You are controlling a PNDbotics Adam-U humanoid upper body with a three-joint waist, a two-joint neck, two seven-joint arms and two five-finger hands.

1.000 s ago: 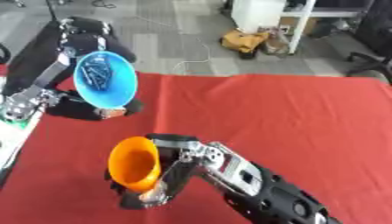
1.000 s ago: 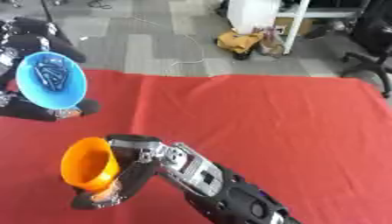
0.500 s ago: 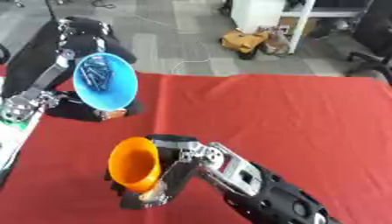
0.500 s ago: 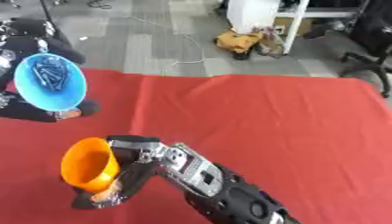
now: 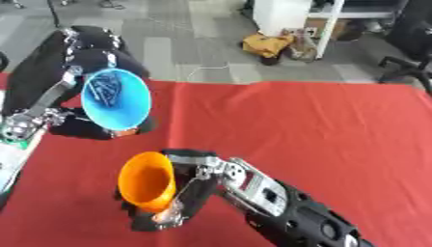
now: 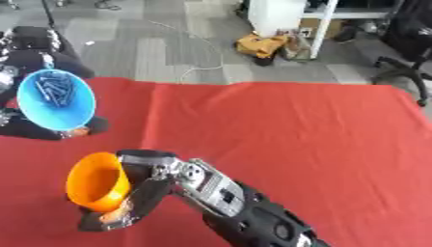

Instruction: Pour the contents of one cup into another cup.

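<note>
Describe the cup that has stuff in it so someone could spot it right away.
Start at the red tablecloth and go to its far left edge. There the left robot hand holds up a light blue cup, tilted toward the camera with small dark pieces inside; the orange cup nearer the camera looks empty.

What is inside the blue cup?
Inside the blue cup, held tipped by the left hand, lies a pile of small dark, thin pieces near its upper wall. What they are cannot be made out.

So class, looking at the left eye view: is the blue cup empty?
No. The blue cup, tilted in the left hand, shows a cluster of small dark pieces inside it, above the orange cup.
</note>
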